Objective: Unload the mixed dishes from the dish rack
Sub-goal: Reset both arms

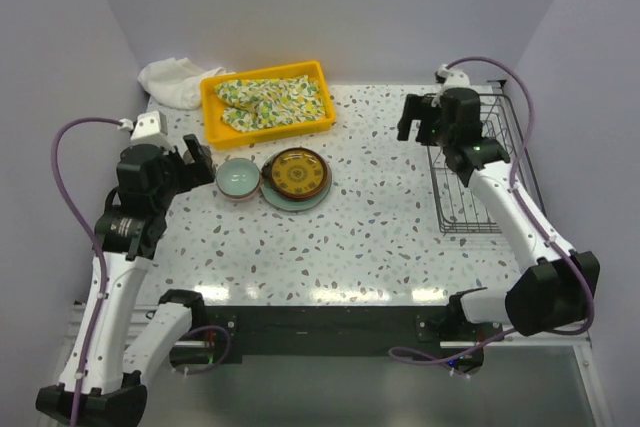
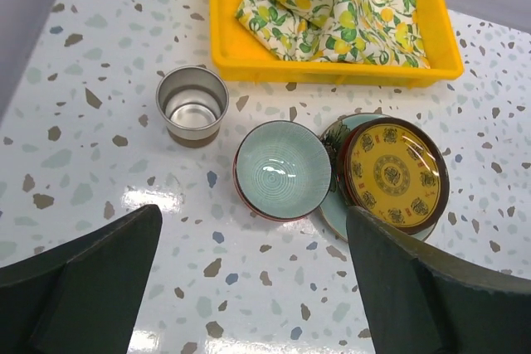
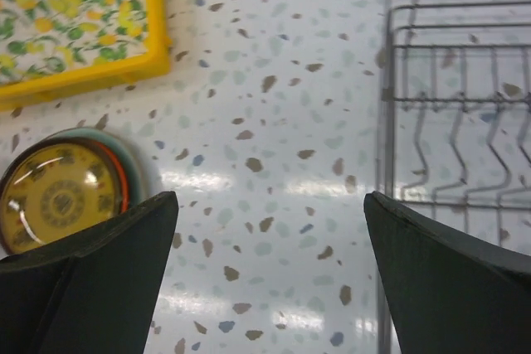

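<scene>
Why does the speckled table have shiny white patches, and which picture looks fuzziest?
Top external view: light bounces off the glossy speckled white table near its front edge. Left wrist view: sharp, with one glare patch below the small grey cup. Right wrist view: fuzziest, the dark wire dish rack soft, glare mid-table.

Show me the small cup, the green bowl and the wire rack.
small cup (image 2: 192,109), left wrist view, inside bottom.
green bowl (image 2: 282,170), left wrist view, inner centre.
wire rack (image 1: 462,207), top view, bare near end.
</scene>
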Motion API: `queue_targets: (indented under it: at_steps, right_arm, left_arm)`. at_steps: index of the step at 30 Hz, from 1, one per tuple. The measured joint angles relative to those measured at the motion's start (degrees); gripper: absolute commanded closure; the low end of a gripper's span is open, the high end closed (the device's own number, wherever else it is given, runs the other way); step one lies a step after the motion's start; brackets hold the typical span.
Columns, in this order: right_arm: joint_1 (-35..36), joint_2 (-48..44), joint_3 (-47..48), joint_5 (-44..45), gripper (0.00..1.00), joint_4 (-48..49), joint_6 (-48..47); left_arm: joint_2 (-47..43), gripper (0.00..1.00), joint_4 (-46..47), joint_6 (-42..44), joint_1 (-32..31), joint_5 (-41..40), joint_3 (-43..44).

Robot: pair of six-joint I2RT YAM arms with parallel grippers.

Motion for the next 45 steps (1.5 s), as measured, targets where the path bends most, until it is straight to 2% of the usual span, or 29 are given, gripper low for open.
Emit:
queue_targets:
  at_steps: [3,10,17,21,29,45]
  right_arm:
    - [-4.87,-4.68,-0.46,4.07,0.01,-4.26,1.4]
    - [-4.28,-28.85,-1.68,12.48,0.01,-12.5,1.09]
    - [-4.31,-50.07,-3.91,17.86,0.01,-18.25,0.96]
    - [-4.31,-59.06,-6.32,18.12,0.01,-22.8,-0.57]
    - [-3.04,-68.89,-6.19,16.26,0.02,-32.52,-1.11]
    - [-0.85,-76.32,-5.86,15.67,0.02,-38.75,-3.17]
  left_arm:
    - [-2.91,0.0,-2.71,0.83,-2.56,-2.93,1.66]
    - [-6.88,0.0,-9.94,1.44,-9.38,-11.17,3.69]
    - [-11.37,0.0,-14.49,0.15,-11.13,-15.26,4.28]
    - [-19.43,0.0,-15.78,-1.07,-11.39,-15.56,2.84]
    - [-34.62,0.0,-20.13,-2.67,-11.43,-15.54,1.79]
    - [-43.71,0.0,-27.85,-6.34,-11.43,-16.63,4.85]
